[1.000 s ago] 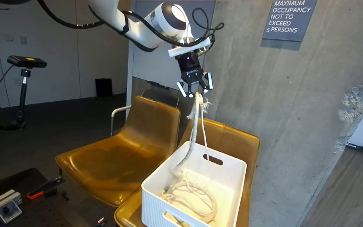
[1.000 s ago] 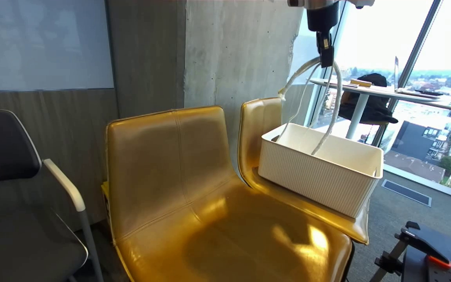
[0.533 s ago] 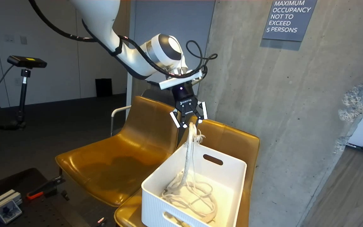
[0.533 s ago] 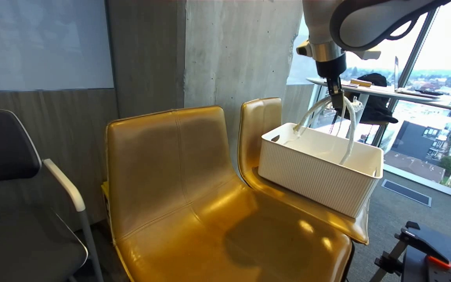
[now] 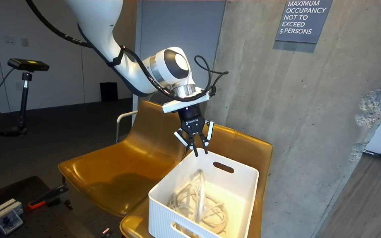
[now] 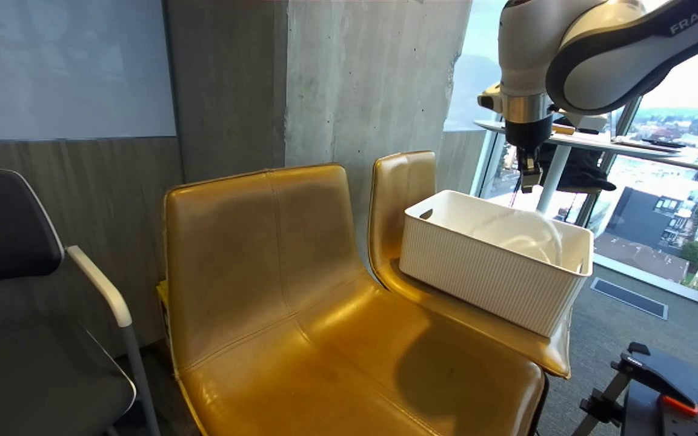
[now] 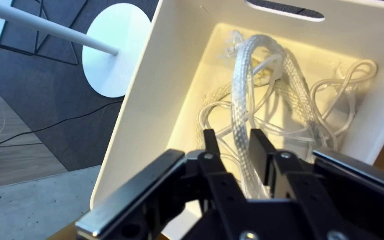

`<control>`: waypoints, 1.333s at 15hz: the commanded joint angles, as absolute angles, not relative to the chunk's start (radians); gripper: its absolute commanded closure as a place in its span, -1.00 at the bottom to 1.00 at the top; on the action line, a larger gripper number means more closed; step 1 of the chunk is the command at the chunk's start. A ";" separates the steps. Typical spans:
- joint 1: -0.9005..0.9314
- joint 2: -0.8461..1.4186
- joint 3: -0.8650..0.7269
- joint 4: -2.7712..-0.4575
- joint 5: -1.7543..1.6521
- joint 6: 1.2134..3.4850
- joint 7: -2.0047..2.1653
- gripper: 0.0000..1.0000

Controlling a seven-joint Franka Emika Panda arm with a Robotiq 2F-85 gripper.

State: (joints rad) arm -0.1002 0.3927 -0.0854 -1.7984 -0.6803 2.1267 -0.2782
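My gripper (image 5: 201,153) hangs above the back end of a white bin (image 5: 241,185), pointing down. Its two black fingers stand apart in the wrist view, with a gap between the fingertips (image 7: 233,132). A pale braided rope (image 7: 240,100) lies looped inside the bin, tangled with thinner white cords (image 7: 348,76). Seen from the wrist, the rope passes beneath the gap, and the exterior views show it lower than the fingers, apart from them. In an exterior view the rope (image 6: 544,227) arches blurred near the rim, as if in motion.
The ribbed bin rests on a tan leather chair (image 6: 406,188), beside a second tan chair (image 5: 127,165). A concrete wall (image 5: 309,115) rises behind. A round white table (image 6: 585,140) stands by the window. A camera on a stand (image 5: 27,64) and a dark bench (image 6: 676,387) are nearby.
The gripper has come down toward the bin with the rope, then its fingers have parted. The rope has dropped out of them into the bin.
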 commanded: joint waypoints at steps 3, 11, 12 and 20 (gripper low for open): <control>-0.079 0.342 -0.085 -1.932 -0.701 2.347 -0.168 -0.54; -0.044 0.389 -0.104 -1.961 -0.660 2.480 0.017 -1.00; -0.037 0.388 -0.107 -1.951 -0.664 2.463 0.037 -1.00; -0.039 0.386 -0.105 -1.959 -0.667 2.465 0.025 -1.00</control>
